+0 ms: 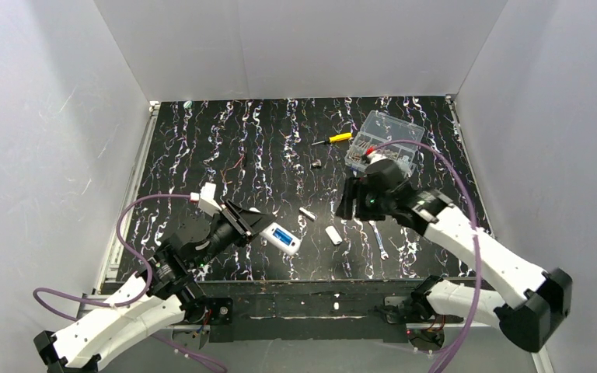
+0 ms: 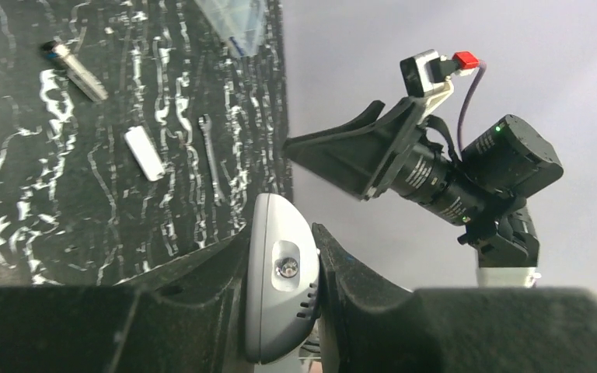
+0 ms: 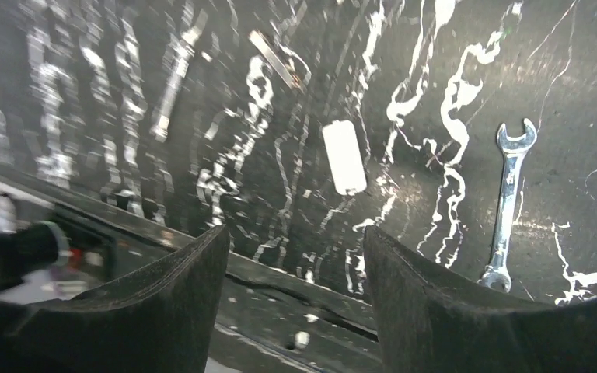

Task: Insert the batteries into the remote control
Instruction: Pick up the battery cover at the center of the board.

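My left gripper [image 1: 250,222] is shut on the white remote control [image 1: 281,238], whose bluish screen faces up, and holds it at the table's near left. In the left wrist view the remote's rounded end [image 2: 278,280] sits clamped between the jaws. One slim battery [image 1: 307,213] lies on the mat right of the remote; it also shows in the left wrist view [image 2: 75,64] and the right wrist view [image 3: 278,60]. I see no second battery for sure. My right gripper [image 1: 347,203] is open and empty above the mat, its jaws [image 3: 295,233] wide apart.
A small flat white piece [image 1: 333,235] lies beside the battery and shows below my right gripper [image 3: 344,156]. A silver wrench [image 1: 379,239] lies to its right. A yellow-handled screwdriver [image 1: 333,139] and a clear compartment box [image 1: 382,138] are at the back. A small dark item [image 1: 316,164] lies mid-mat.
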You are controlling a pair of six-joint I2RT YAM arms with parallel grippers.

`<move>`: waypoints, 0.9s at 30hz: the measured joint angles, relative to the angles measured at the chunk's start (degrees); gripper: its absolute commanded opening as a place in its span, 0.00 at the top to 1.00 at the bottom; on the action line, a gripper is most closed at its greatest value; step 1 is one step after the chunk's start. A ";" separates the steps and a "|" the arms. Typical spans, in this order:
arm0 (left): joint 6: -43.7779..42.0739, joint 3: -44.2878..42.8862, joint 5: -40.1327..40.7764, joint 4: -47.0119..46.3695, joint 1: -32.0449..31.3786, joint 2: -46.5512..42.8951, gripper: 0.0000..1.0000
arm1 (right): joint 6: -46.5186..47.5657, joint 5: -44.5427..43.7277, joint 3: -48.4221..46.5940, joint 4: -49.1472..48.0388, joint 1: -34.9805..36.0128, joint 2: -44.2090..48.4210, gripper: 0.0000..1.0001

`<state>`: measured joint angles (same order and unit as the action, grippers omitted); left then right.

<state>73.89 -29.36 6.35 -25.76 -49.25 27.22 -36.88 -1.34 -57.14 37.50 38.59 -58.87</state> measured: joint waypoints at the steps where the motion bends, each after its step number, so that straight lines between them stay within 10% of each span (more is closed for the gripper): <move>1: -0.15 0.00 0.24 0.90 0.00 -0.02 1.00 | 0.55 -2.12 1.14 0.13 2.51 -1.81 0.27; 27: -0.42 0.00 0.00 2.51 0.00 4.09 1.00 | 6.75 -11.56 10.23 -12.81 12.83 -22.45 0.33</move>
<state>73.47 -29.36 6.35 -23.24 -49.25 31.31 -30.13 -12.91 -46.92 24.69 51.42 -81.32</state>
